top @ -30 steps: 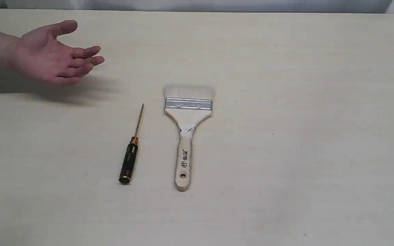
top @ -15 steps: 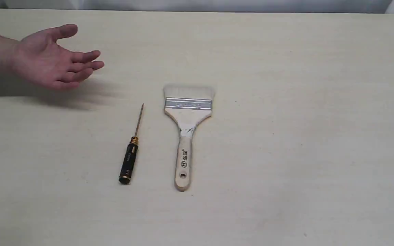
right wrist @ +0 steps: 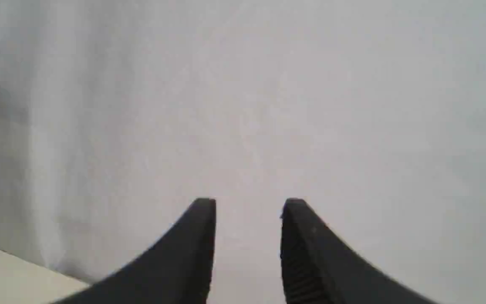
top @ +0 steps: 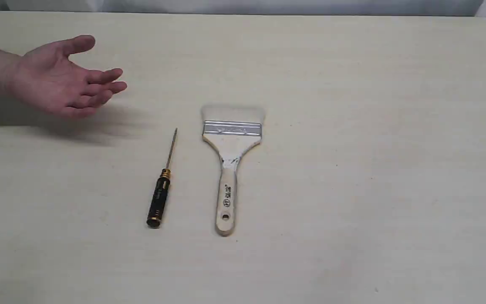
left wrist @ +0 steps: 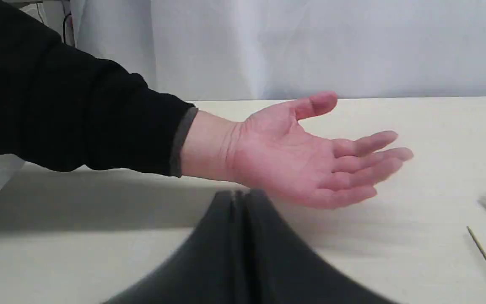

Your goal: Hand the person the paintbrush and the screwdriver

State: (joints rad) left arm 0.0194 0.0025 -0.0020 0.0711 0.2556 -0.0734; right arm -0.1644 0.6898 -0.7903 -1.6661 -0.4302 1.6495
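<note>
paintbrush [top: 230,169] beside screwdriver [top: 165,174], person's hand [top: 55,80] apart

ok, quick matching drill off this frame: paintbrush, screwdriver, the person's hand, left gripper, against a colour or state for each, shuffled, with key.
Column A
1. paintbrush
2. screwdriver
3. person's hand
4. left gripper

Column B
a. shut, holding nothing
b. black and gold, lying flat
c. open, palm up, empty
d. pale wood and silver metal, lying flat

Pairs: 1-d, 2-b, 3-c, 4-a
</note>
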